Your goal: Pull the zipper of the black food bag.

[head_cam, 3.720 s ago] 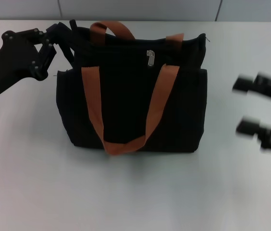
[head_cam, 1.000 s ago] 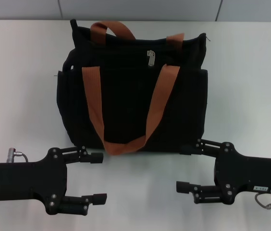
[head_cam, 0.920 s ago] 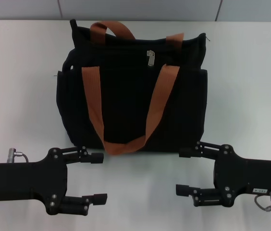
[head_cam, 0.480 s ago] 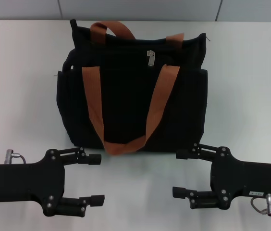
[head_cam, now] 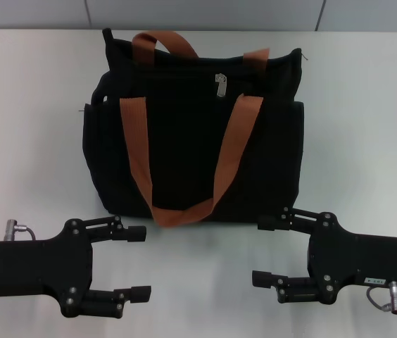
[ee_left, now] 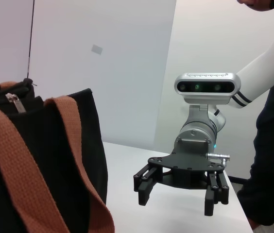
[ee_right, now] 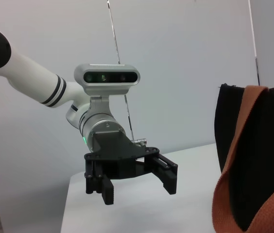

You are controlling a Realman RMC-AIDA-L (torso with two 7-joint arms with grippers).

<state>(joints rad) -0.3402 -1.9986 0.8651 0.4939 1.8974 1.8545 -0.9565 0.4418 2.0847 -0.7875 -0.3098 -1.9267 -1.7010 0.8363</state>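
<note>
Grippers, left (head_cam: 136, 260) at lower left and right (head_cam: 267, 251) at lower right, spread wide and empty below black food bag (head_cam: 191, 127); silver zipper tab (head_cam: 220, 85) at upper centre, small enough to slip any off-centre pinch.

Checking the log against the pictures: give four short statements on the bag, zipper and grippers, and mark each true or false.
1. The left gripper is open. True.
2. The right gripper grips the zipper. False: it is open, empty, on the near side of the bag.
3. The zipper hangs near the middle of the bag's top edge. True.
4. The bag lies flat with handles tucked under. False: it stands upright, and an orange handle hangs down the front.
</note>
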